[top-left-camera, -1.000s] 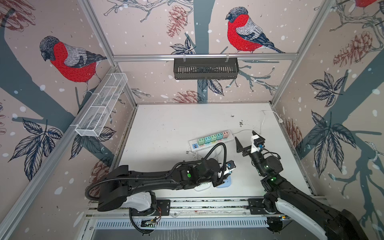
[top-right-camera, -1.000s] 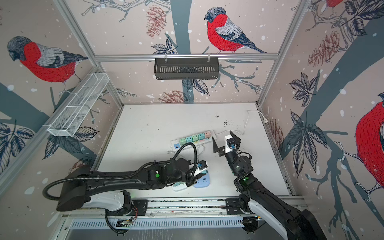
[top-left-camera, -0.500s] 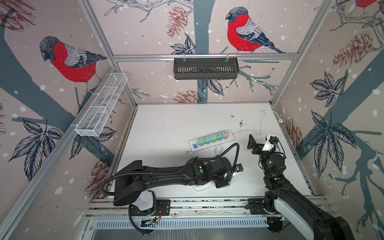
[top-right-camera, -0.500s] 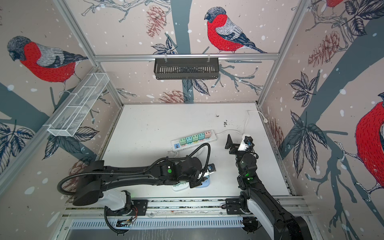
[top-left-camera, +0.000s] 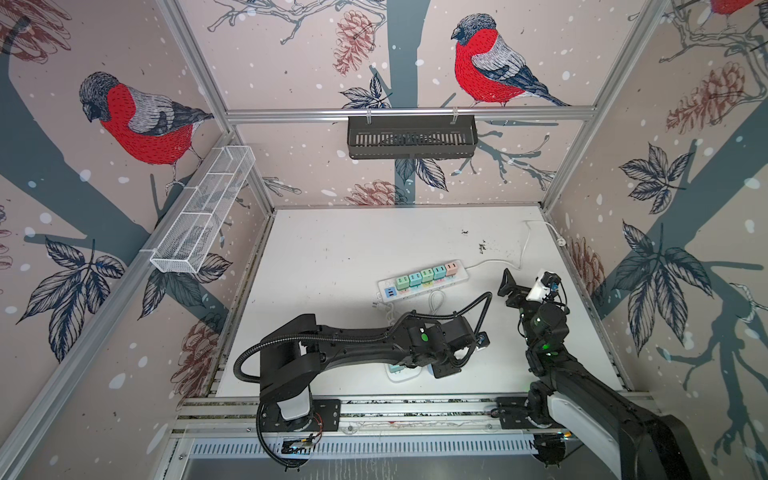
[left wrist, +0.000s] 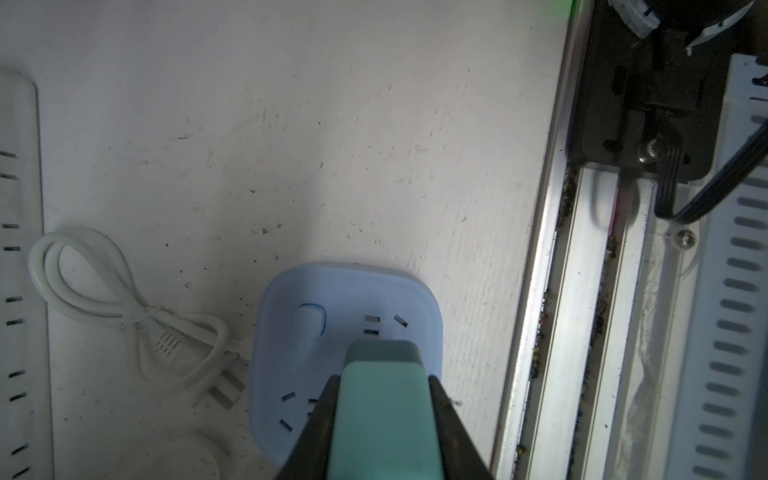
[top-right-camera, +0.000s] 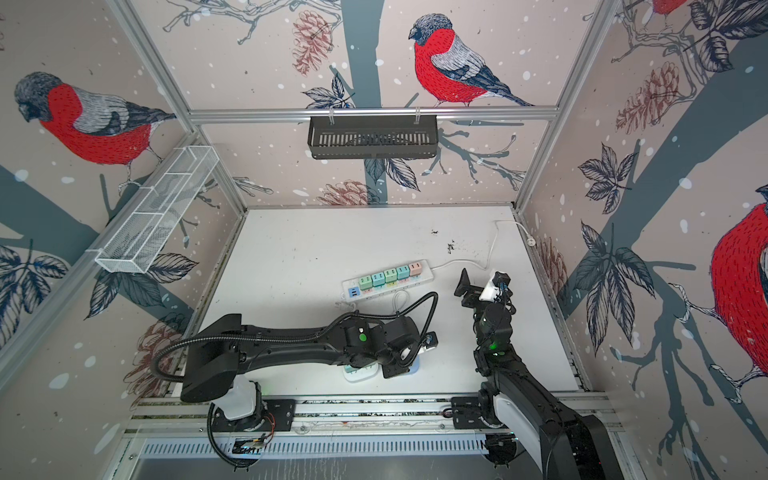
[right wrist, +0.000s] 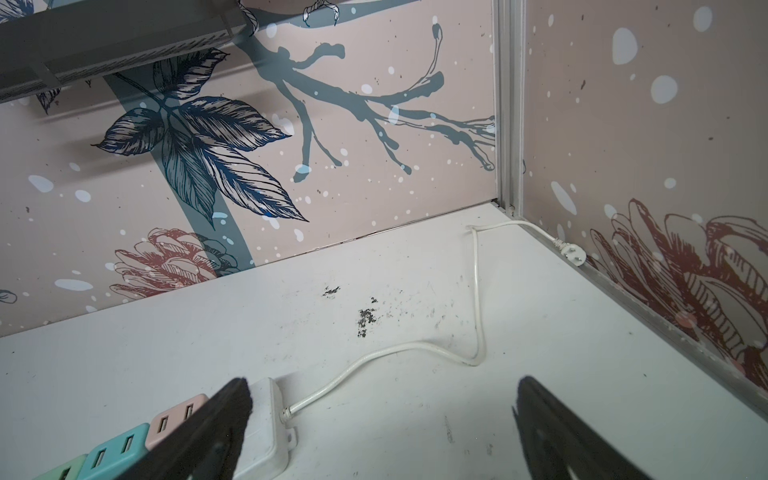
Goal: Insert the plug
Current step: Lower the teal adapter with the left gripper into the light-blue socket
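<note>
**A:** Where do we have the plug?

**B:** Our left jaws are clamped on the teal plug [left wrist: 384, 419], one finger against each flank. In the left wrist view it hangs over the pale blue socket block [left wrist: 349, 291]. The block lies flat on the bench [left wrist: 291, 124], near the front rail [left wrist: 582, 291].

**A:** Is it seated?

**B:** We cannot tell, because the plug's body hides its prongs. Some slots [left wrist: 372, 319] show bare just past it.

**A:** And our right side?

**B:** The right jaws stand wide apart and hold nothing. They hang over the bench near the cable end of the long power strip [top-left-camera: 424, 287], which carries a row of coloured adapters [top-left-camera: 415, 278]. The block's white cord [left wrist: 124, 316] lies looped beside it.
</note>
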You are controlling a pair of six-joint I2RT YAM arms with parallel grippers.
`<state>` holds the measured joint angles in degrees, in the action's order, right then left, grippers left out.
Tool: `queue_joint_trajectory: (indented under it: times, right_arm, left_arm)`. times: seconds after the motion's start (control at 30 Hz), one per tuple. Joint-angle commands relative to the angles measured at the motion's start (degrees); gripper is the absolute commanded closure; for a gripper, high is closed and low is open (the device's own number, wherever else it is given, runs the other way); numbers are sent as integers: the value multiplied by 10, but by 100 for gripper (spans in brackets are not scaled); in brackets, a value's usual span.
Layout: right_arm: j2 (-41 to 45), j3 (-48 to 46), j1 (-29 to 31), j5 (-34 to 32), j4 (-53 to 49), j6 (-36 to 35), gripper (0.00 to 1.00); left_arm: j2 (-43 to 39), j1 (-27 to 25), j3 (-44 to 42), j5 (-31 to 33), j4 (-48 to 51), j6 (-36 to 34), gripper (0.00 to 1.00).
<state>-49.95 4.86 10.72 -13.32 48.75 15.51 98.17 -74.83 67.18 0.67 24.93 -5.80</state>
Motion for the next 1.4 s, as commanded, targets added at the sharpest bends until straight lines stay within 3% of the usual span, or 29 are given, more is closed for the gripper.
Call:
queue_joint_trajectory:
  times: [0.0,0.77,1.37]
  right_arm:
    - [0,4,0,-7,25,10,0]
    - [3,0,0,-3,28,8,0]
    - [-31,15,0,-8,39,7,0]
  left_arm:
    - [8,-3,9,3,20,6,100]
    - [72,-3,37,49,42,12,100]
    - [90,-1,72,46,84,10,100]
